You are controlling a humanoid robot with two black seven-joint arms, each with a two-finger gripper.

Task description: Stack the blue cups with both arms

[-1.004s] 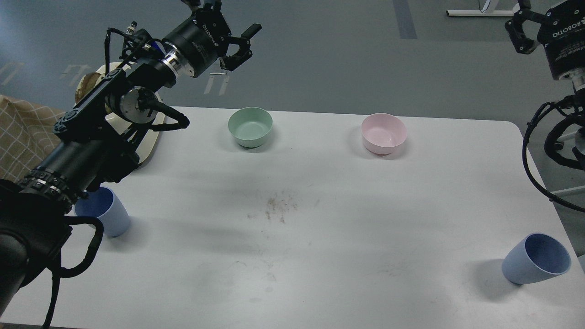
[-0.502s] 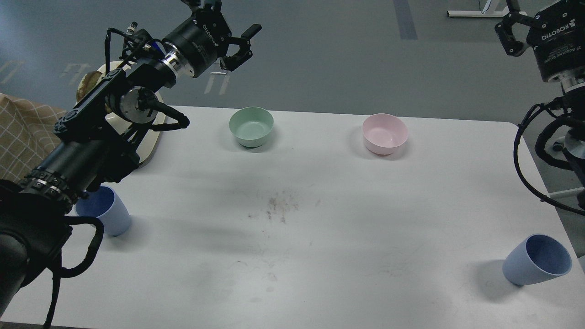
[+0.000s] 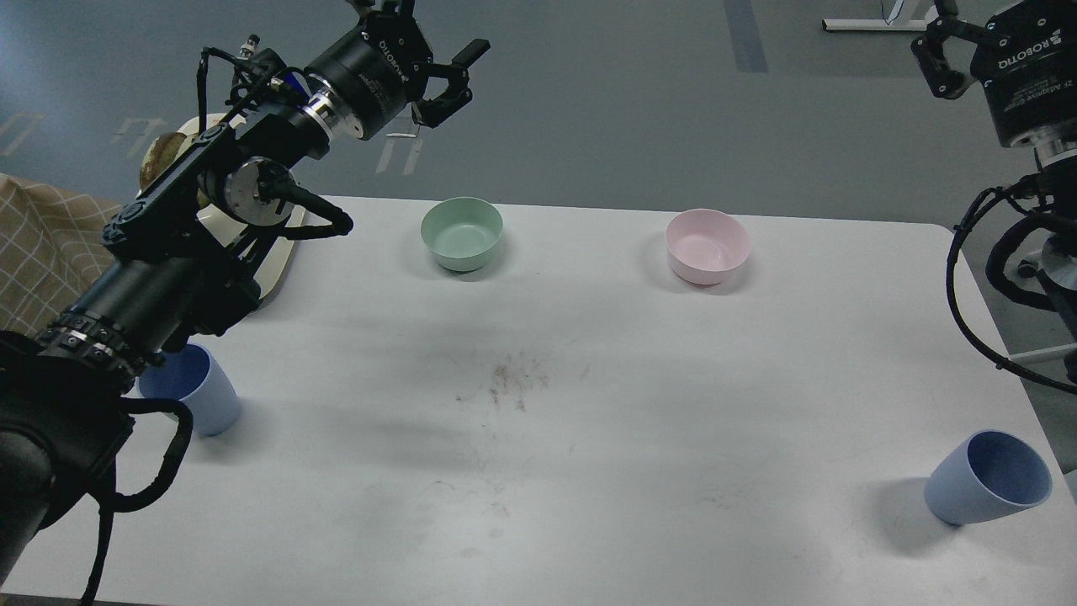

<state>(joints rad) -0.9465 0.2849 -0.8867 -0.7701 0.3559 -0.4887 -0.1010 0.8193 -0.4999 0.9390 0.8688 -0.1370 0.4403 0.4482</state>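
Observation:
One blue cup (image 3: 195, 402) stands upright at the table's left front, partly hidden behind my left forearm. The other blue cup (image 3: 989, 477) stands upright at the right front corner. My left gripper (image 3: 431, 32) is open and empty, raised high beyond the table's far edge, above and left of the mint-green bowl. My right gripper (image 3: 947, 38) is at the top right corner, high above the floor past the table's right side. Only its left finger (image 3: 929, 57) shows; it is splayed wide, and it holds nothing.
A mint-green bowl (image 3: 461, 233) and a pink bowl (image 3: 707, 245) sit near the table's (image 3: 589, 438) far edge. A cream tray (image 3: 278, 261) lies at the far left behind my left arm. Checked cloth (image 3: 42, 252) lies left of the table. Brown stains (image 3: 509, 380) mark the middle.
My left gripper has shifted slightly up and to the right. My right gripper has moved a little left. The cups and bowls have not moved.

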